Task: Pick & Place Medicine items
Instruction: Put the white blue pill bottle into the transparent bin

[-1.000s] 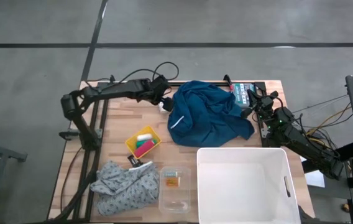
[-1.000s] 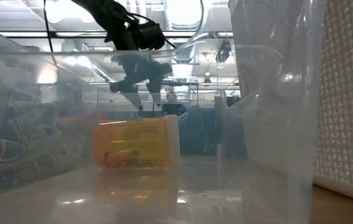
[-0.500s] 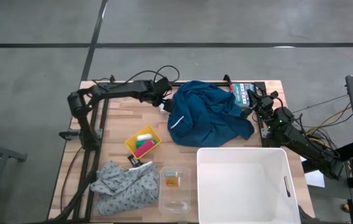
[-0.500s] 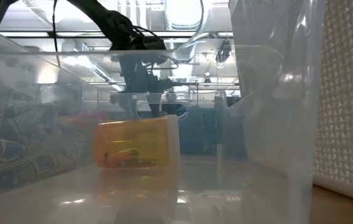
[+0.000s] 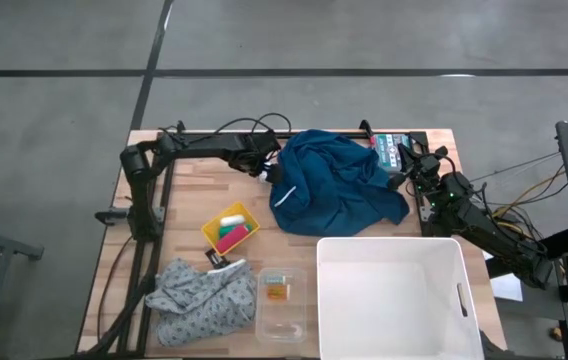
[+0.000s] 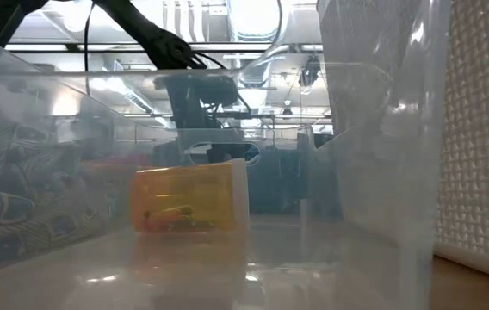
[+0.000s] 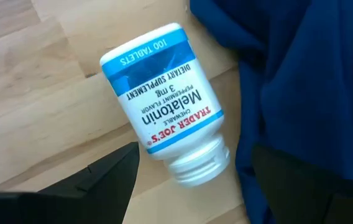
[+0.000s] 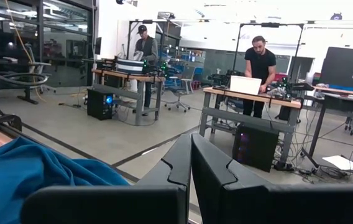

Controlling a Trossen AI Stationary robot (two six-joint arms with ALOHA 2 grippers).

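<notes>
Left end effector (image 7: 192,180), fingers apart, hovers over a white melatonin bottle (image 7: 167,102) lying on the table (image 7: 52,87), seemingly touching the blue cloth (image 7: 307,81). Right end effector (image 8: 191,163) pressed together.

My left arm reaches to the cloth heap at the table's far middle.
A medicine bottle (image 7: 167,106) lies on its side on the table (image 5: 194,195), just left of the big cloth (image 5: 334,185), between my left gripper's (image 5: 267,168) spread fingers. The small tray (image 5: 230,230), crumpled cloth (image 5: 202,297), clear box (image 5: 281,300) and large bin (image 5: 394,300) lie nearer than that cloth; my right gripper (image 5: 411,160) rests to its right.
</notes>
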